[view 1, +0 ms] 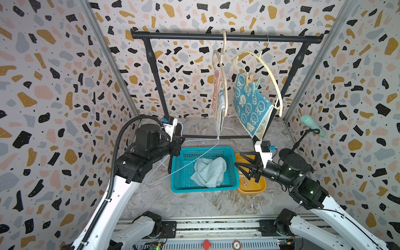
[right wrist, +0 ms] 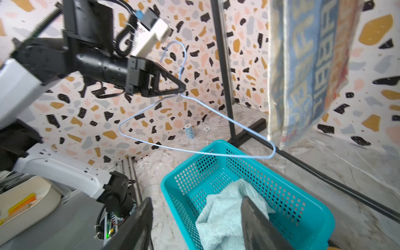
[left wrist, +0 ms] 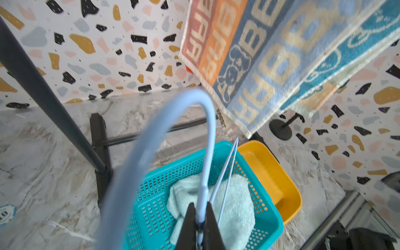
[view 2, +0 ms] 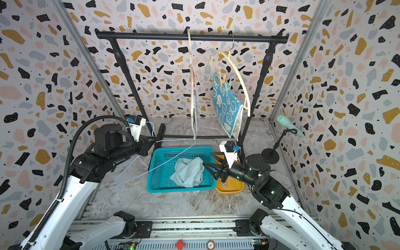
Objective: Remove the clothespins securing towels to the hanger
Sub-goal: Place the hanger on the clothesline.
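Unpegging looks about a third done, by my reading.

Left wrist view: at bottom centre the left pincer [left wrist: 200, 203] is clenched on the neck of a bare wire hanger [left wrist: 207, 129], whose hook arcs up through mid-frame. Below it the blue towel [left wrist: 233, 201] lies in the basket [left wrist: 151, 216], with the yellow tray [left wrist: 287, 194] just to the right. The striped towel [left wrist: 249, 65] fills the upper right, and the rabbit towel [left wrist: 357, 43] is behind it.

Right wrist view: the right pincer [right wrist: 197, 199] stands released. Its fingers [right wrist: 257, 220] are spread along the bottom edge with nothing between them, and the blue towel is beneath. At upper left, the other pincer grips the hanger neck.

In both top views the rabbit towel hangs under the rail [view 1: 216, 36] at centre right. A peach peg [view 1: 249, 79] and a mint peg [view 1: 257, 85] sit on its top edge. The striped towel hangs edge-on just to its left, and I cannot make out its pegs. Loose pegs [view 1: 244, 184] lie in the tray at lower right. The right pincer hovers over the basket's right rim.

Next, I judge, the bare hanger needs setting down clear of the basket. The free pincer must then rise to the peach peg, squeeze its tails and draw it off. The hanging towel can swing, so a steadying hold would help.
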Tool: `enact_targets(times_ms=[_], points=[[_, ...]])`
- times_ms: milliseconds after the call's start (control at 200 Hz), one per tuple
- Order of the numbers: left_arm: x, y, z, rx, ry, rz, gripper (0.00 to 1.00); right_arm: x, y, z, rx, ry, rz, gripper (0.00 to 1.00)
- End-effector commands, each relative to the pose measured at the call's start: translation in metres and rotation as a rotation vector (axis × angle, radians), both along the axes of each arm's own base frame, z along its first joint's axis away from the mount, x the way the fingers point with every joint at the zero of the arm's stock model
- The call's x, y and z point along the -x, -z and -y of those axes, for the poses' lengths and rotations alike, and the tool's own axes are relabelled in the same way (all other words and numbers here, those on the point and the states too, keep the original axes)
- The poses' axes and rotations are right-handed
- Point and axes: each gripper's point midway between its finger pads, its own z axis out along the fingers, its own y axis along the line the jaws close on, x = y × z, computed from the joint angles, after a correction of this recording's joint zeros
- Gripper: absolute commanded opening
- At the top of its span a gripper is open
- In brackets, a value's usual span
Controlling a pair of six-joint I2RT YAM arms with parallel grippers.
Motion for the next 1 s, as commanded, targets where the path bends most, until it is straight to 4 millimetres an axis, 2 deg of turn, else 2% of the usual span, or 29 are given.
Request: enact_targets(times_ms=[0, 80, 185, 325, 651, 831, 996], points=[[0.034, -0.006, -0.002, -0.003, 0.072, -0.002, 0.00, 0.016, -0.002, -0.008, 0.052, -0.118, 0.039, 0.65], [0.046, -0.009, 0.003, 0.038, 0.115, 0.017, 0.00, 0.015, 0.003, -0.014, 0.086, -0.149, 0.042, 0.65], [0.059, -0.014, 0.019, 0.114, 0.224, 0.020, 0.00, 0.004, 0.011, -0.017, 0.120, -0.147, 0.034, 0.66], [0.071, -0.020, 0.034, 0.166, 0.336, 0.019, 0.00, 0.005, 0.013, -0.020, 0.126, -0.221, 0.027, 0.67], [0.076, -0.027, 0.051, 0.198, 0.470, 0.024, 0.00, 0.001, 0.026, -0.027, 0.178, -0.275, 0.005, 0.68], [0.074, -0.032, 0.058, 0.226, 0.510, 0.026, 0.00, 0.006, 0.036, -0.032, 0.189, -0.332, -0.026, 0.60], [0.076, -0.037, 0.061, 0.243, 0.539, 0.038, 0.00, 0.006, 0.035, -0.029, 0.190, -0.327, -0.012, 0.56]])
